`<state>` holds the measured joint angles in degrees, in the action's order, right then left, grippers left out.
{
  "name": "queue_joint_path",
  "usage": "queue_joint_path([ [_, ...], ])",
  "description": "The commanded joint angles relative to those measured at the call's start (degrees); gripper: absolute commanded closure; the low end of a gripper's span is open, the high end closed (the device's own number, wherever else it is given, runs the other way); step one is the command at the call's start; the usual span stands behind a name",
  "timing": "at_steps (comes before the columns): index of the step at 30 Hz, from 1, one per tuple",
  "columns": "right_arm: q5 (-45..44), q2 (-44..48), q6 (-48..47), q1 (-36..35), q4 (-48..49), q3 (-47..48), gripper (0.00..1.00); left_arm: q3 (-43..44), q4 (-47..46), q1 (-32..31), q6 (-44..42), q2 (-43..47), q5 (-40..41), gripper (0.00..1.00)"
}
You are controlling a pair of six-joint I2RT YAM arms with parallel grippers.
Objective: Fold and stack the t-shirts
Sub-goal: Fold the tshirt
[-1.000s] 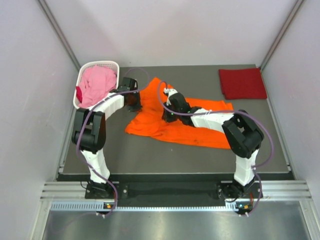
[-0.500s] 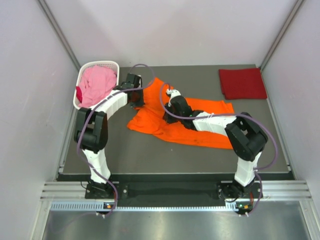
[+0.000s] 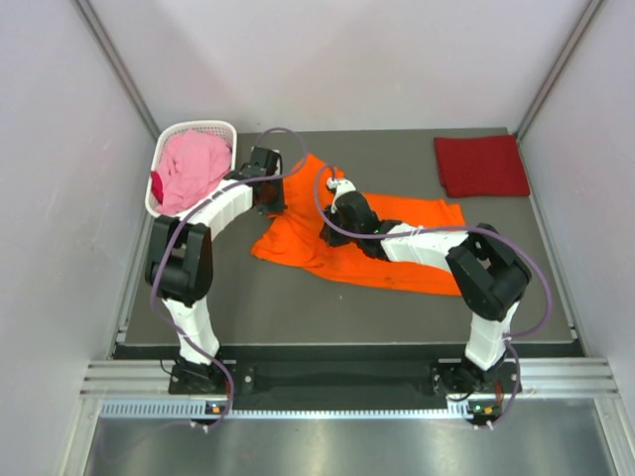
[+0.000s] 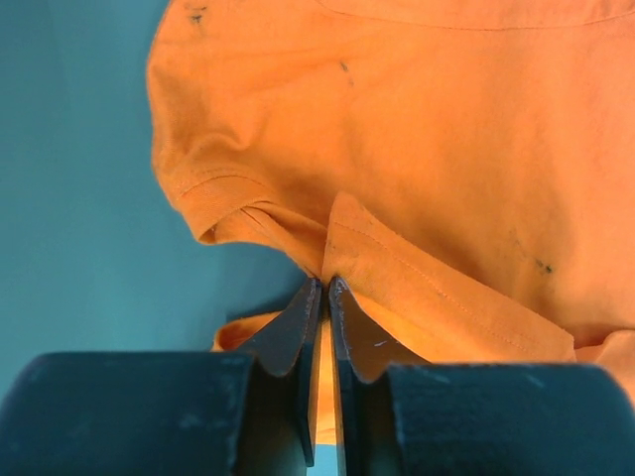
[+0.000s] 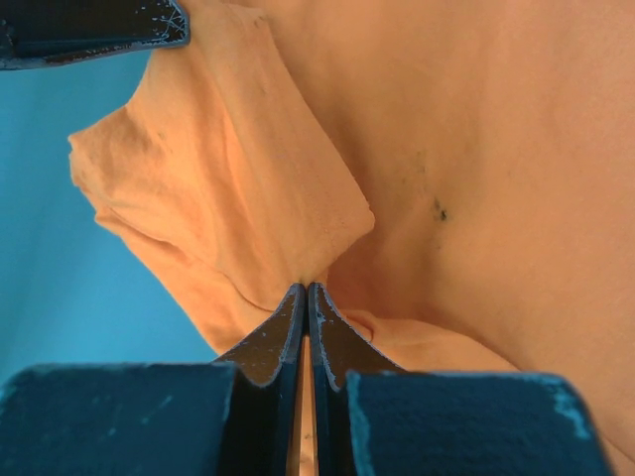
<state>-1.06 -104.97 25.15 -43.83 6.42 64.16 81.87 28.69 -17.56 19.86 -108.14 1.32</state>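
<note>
The bright orange t-shirt (image 3: 407, 253) lies crumpled across the middle of the table. My left gripper (image 3: 270, 194) is at the middle of its left edge. In the left wrist view the left gripper (image 4: 325, 285) is shut on a fold of the orange t-shirt (image 4: 476, 149), with only a sliver between the jaws. My right gripper (image 3: 333, 212) sits just right of it, and in the right wrist view this gripper (image 5: 306, 288) is pinched tight on a fold of the orange t-shirt (image 5: 476, 129). The dark red t-shirt (image 3: 481, 165) lies folded at the far right. The pink t-shirt (image 3: 190, 167) is bunched in the basket.
The white lattice basket (image 3: 206, 126) stands at the far left corner, close behind the left arm. Walls enclose the table on the left, right and back. Purple cables loop over both arms.
Both grippers stayed nearly in place, and the orange cloth looks almost the same. The left jaws have parted by a sliver.
</note>
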Motion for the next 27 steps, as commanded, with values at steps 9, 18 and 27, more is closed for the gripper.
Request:
queue_joint_path([
  [9,-0.3,3.8,0.3,-0.9,1.8,-0.1,1.0,-1.6,-0.5,0.1,1.0,2.9,-1.0,0.82],
  [18,-0.4,3.8,0.6,-0.8,1.7,0.0,1.0,-1.6,-1.4,0.2,-0.1,2.3,-4.0,1.0],
  [27,-0.6,4.2,0.5,-0.8,1.8,-0.5,1.0,0.1,-1.4,0.1,1.4,3.9,-2.9,1.0],
])
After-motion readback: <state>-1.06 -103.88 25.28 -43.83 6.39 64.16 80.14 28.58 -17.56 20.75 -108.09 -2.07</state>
